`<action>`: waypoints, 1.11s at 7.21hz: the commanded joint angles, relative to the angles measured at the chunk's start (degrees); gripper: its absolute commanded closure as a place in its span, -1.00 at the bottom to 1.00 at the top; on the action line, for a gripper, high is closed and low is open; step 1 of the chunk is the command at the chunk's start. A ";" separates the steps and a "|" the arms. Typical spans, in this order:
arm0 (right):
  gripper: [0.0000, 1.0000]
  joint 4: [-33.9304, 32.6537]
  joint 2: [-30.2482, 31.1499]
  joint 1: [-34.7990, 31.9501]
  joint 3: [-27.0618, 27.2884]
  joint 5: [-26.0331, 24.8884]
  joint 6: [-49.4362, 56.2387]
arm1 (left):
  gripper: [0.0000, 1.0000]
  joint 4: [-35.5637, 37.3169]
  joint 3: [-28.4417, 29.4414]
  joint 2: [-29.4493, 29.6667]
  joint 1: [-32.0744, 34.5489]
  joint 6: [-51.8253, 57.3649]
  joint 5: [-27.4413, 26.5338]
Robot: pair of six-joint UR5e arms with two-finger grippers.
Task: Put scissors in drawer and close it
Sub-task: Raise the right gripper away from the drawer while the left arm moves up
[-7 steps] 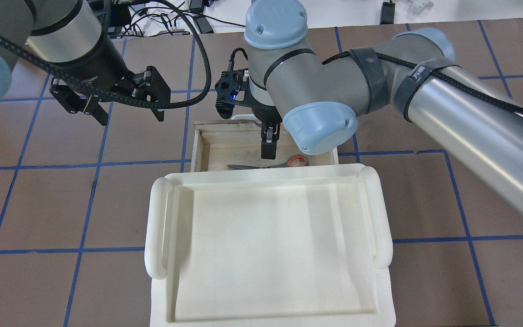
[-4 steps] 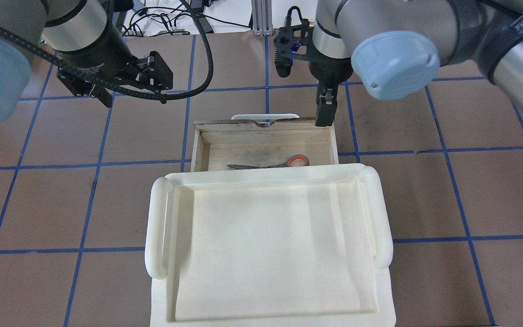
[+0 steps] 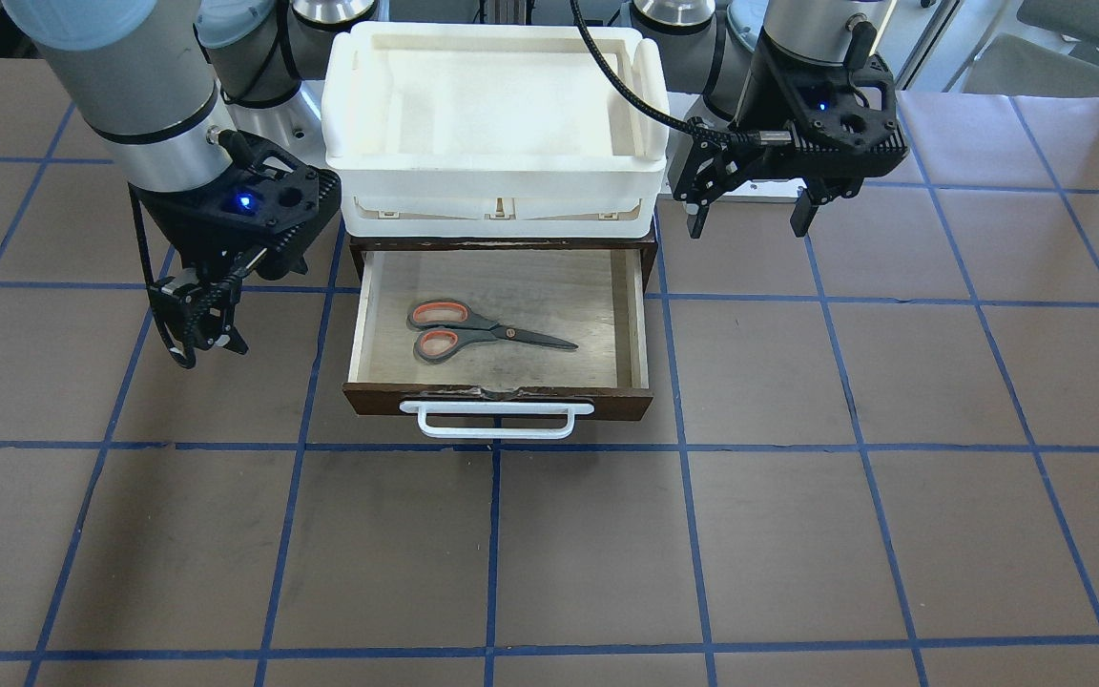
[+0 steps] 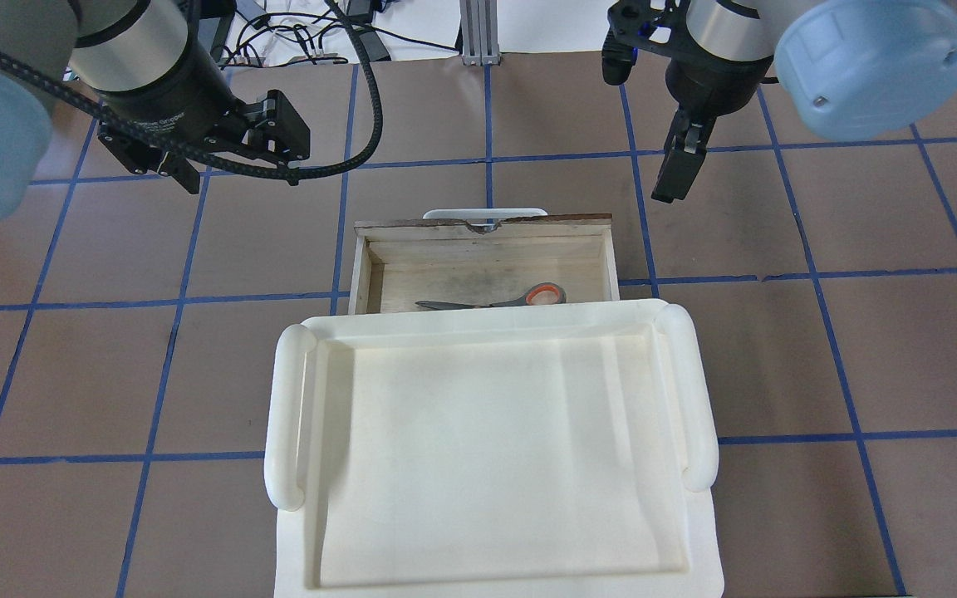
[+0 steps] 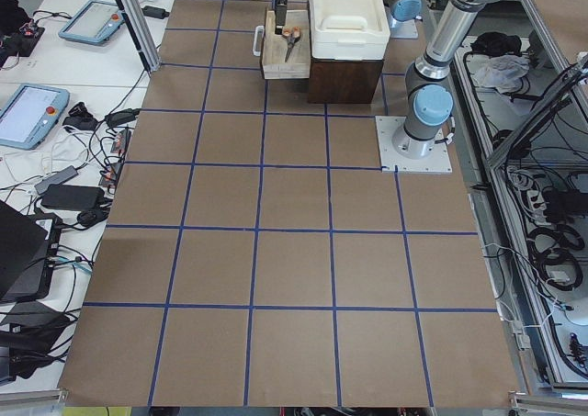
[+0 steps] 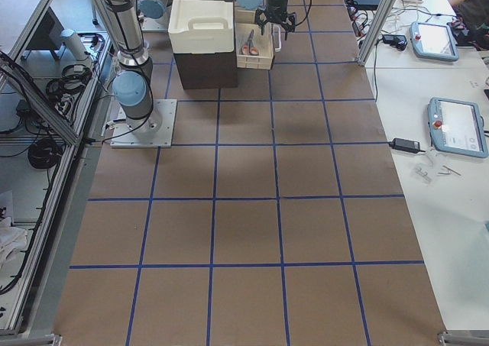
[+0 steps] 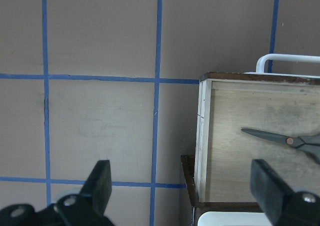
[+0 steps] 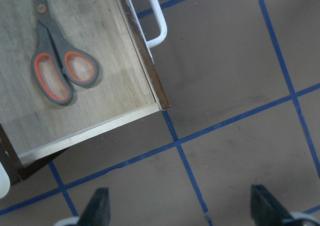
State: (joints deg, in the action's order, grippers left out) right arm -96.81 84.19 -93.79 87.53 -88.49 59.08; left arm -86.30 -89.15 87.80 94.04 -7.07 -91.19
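Fingers (image 8: 100,206) of the right gripper (image 8: 181,198) stand wide apart with nothing between them. It hangs over the table (image 3: 607,553), just off the front corner of the drawer (image 3: 640,315) on the robot's right. The left gripper (image 7: 181,168) is likewise spread and empty, off the drawer's other side and back near the cabinet (image 5: 344,76).

The scissors (image 3: 473,332) lie flat on the drawer's pale floor, loops toward the robot's right and blades toward its left, touching none of the walls. The drawer stands pulled well out, its white handle (image 3: 497,420) facing away from the robot, and a white tray (image 3: 487,191) sits on top of the cabinet. So the first half of the task looks done, and what remains is the push shut.

That push is where trouble could come:
- A shove near one corner of the dark front rather than its middle could skew the drawer in its runners and jam it part-way.
- The cabinet looks small and light, and nothing shows it fastened down. A hard push might slide the whole thing back, tray and all, with the drawer no further in.
- Spread fingers could also catch the bar handle on the way in.

The scissors sit below the rim, so I judge them unlikely to foul the opening — unless a jolt throws them up against the back wall.
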 commanded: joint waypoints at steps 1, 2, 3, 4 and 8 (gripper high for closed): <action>-1.00 0.21 2.20 -0.07 0.01 0.07 -19.54 | -1.00 -0.10 -0.50 0.96 0.53 0.03 0.66; -1.00 -0.57 3.43 -0.07 -0.33 -0.02 -34.41 | -1.00 -0.71 -0.93 0.97 0.53 -0.49 -0.03; -1.00 -0.23 3.70 -0.07 -0.34 -0.19 -45.26 | -1.00 -0.46 -2.85 1.32 0.53 0.29 0.05; -1.00 -0.66 3.70 -0.07 -0.51 -0.98 -52.16 | -1.00 0.94 -4.09 1.49 0.53 -0.13 -0.04; -1.00 -0.93 4.23 0.19 -0.60 -1.07 -61.55 | -1.00 8.94 -0.78 7.45 0.79 0.12 0.13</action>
State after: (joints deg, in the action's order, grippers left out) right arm -97.80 88.36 -93.65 86.90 -89.56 -1.64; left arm -79.01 -91.98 93.07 94.69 -6.97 -91.14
